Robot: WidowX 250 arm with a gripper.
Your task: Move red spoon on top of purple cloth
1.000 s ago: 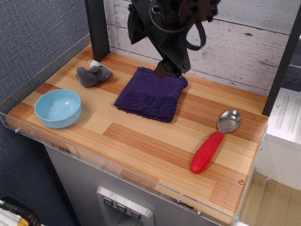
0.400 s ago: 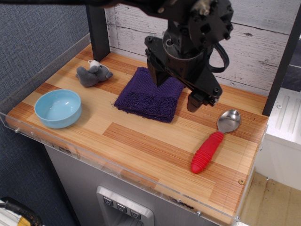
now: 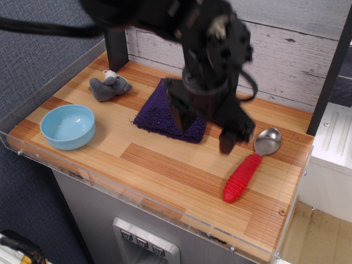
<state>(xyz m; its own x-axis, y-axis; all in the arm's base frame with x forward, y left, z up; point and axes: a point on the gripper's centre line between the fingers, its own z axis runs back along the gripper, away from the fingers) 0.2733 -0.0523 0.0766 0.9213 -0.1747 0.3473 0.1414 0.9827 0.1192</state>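
Note:
The red spoon [image 3: 245, 172] lies on the wooden table at the right. Its silver bowl points to the back and its ribbed red handle points to the front. The purple cloth [image 3: 154, 110] lies at the middle back, and the arm covers its right half. My gripper [image 3: 203, 131] is blurred by motion. It hangs above the table between the cloth's front right corner and the spoon. Its two dark fingers [image 3: 227, 141] stand wide apart with nothing between them. The right finger is just left of the spoon's bowl.
A light blue bowl [image 3: 68, 126] sits at the front left. A small grey plush toy [image 3: 110, 86] lies at the back left. A clear acrylic rim [image 3: 137, 193] runs along the table's front and left edges. Black posts [image 3: 114, 33] stand at the back corners.
The arm has swung from behind the cloth forward and to the right, coming lower, toward the spoon. The spoon, cloth, bowl and toy have not moved.

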